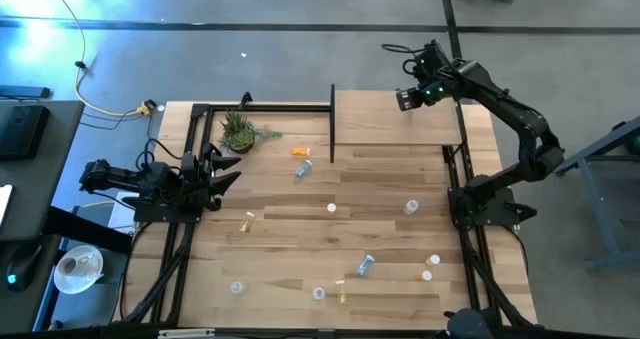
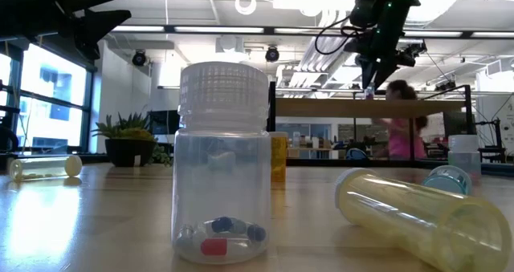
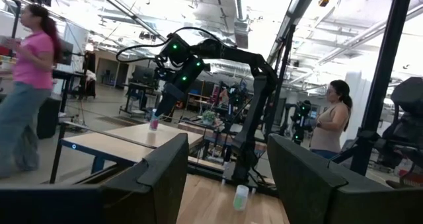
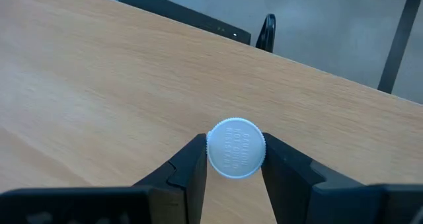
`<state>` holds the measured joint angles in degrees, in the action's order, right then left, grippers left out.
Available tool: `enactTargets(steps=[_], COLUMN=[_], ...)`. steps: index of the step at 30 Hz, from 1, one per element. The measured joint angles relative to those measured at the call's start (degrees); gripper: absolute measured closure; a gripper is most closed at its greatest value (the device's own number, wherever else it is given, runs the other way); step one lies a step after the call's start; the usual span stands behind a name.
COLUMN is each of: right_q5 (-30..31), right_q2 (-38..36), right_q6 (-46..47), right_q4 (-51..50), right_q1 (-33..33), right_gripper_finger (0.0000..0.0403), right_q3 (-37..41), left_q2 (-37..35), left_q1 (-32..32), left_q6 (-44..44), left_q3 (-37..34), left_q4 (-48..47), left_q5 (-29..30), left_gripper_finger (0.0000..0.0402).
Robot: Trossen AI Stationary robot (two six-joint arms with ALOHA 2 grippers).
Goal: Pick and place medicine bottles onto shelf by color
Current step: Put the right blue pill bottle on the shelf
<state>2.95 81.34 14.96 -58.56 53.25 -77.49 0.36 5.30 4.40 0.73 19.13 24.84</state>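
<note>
— Clear bottle stands upright right at the low camera, white cap on, coloured pills at its bottom. And the one being carried?

— White-capped bottle sits pinched between both fingers of the right tool, cap facing the wrist camera, directly over the shelf. Seen from the left wrist, that bottle looks pinkish and hangs at the tip of the right tool, at or just above the shelf board; whether it touches, I cannot tell.

— Where on the shelf?

— Near its far edge, near the middle from left to right.

— The left tool?

— Left tool waits at the counter's left edge, fingers partly open, holding nothing.

— The counter?

— Planked wood counter, bottles scattered toward its near edge, an orange one and a bluish one nearer the middle, a potted plant by the far left corner. A yellowish bottle lies on its side.

— The room?

— Open workshop, ceiling lights, a person in pink and another person standing beyond.
</note>
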Motion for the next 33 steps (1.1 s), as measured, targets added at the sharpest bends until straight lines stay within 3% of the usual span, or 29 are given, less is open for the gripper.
enactTargets(steps=[25,33], right_q5=[1.59,1.54], right_q2=[2.32,2.78], right_q6=[-3.39,-3.40], right_q4=[0.47,-0.87], right_q1=[-0.04,-0.04], right_gripper_finger=[0.0281,0.0265], right_q3=[-0.20,0.24], left_q2=[0.00,0.00], left_q1=[0.00,0.00], left_q6=[0.02,-0.04], left_q3=[0.00,0.00], left_q4=[-0.02,-0.02], left_q5=[0.00,0.00], left_gripper_finger=[0.0204,0.0204])
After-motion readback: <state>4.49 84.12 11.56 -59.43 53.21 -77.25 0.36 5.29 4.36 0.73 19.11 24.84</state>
